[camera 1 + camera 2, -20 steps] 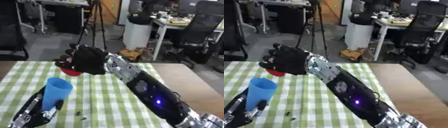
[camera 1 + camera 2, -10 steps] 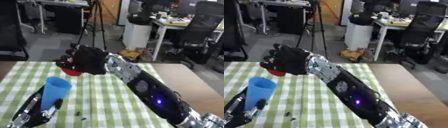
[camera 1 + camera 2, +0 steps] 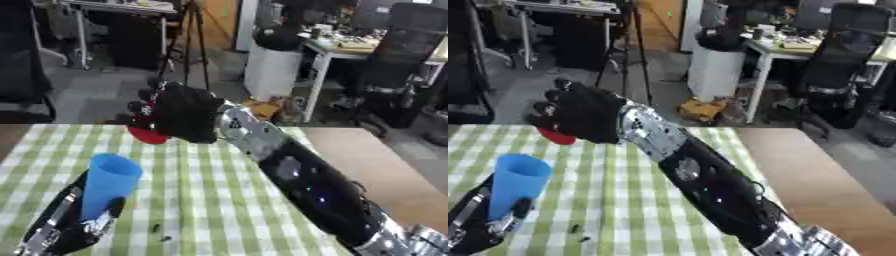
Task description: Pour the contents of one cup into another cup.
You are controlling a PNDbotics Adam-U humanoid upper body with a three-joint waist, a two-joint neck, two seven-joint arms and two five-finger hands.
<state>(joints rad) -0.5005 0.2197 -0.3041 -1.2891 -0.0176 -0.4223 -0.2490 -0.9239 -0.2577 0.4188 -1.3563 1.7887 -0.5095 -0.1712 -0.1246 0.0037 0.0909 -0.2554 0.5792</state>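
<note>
Spread across the green-and-white checked tablecloth [image 3: 219, 200]: the long black-and-silver right arm, reaching to the far left, its right hand [image 3: 182, 117] curled round a small red cup [image 3: 147, 134] held above the cloth. At the near left, a tall light-blue plastic cup [image 3: 107, 182] gripped low down by the left hand [image 3: 72, 227], mouth up and just below the red one. Probably light, thin-walled and easily crushed or slipped, so best taken round the middle of the wall, not at the rim.

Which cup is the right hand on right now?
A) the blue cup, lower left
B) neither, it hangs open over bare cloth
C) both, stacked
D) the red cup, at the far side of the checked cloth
D: the right hand is curled round the red cup at the far side of the green checked cloth, while the blue cup sits lower left in the left hand.
</note>
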